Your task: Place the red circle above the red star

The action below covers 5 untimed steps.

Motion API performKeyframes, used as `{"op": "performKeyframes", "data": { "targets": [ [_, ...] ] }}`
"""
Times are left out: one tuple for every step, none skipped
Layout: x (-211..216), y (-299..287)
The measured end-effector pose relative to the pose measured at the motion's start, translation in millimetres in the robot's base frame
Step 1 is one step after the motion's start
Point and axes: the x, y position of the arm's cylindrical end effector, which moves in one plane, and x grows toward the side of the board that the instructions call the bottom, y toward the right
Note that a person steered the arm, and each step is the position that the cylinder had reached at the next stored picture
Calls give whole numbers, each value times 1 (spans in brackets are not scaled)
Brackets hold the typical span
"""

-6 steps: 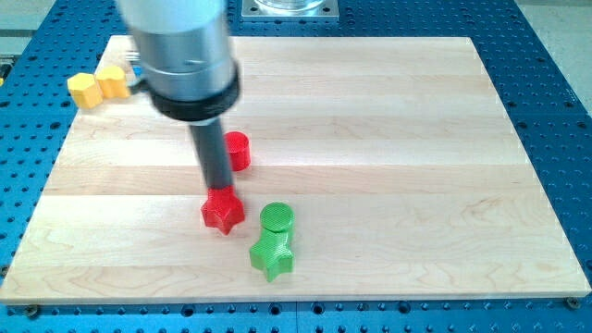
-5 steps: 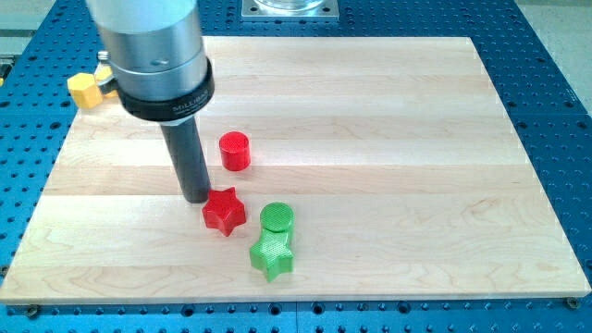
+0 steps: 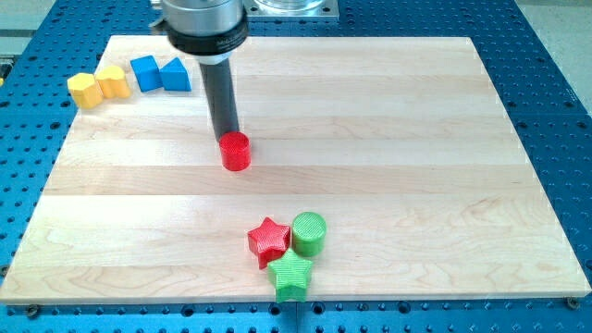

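Camera view, nearest first: a green star [image 3: 292, 276], a red star [image 3: 268, 240] and a green circle [image 3: 309, 233] cluster together, touching, on the wooden board [image 3: 416, 166]. Farther off, well apart, stands the red circle [image 3: 235, 152], with my tip [image 3: 226, 136] touching its far side. The rod rises upright; it has no fingers. Far left sit two yellow blocks [image 3: 98, 86] and two blue blocks [image 3: 160, 74].
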Motion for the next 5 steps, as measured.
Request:
{"op": "performKeyframes", "data": {
  "targets": [
    [50,37],
    [99,84],
    [65,107],
    [13,43],
    [27,-12]
  ]
}}
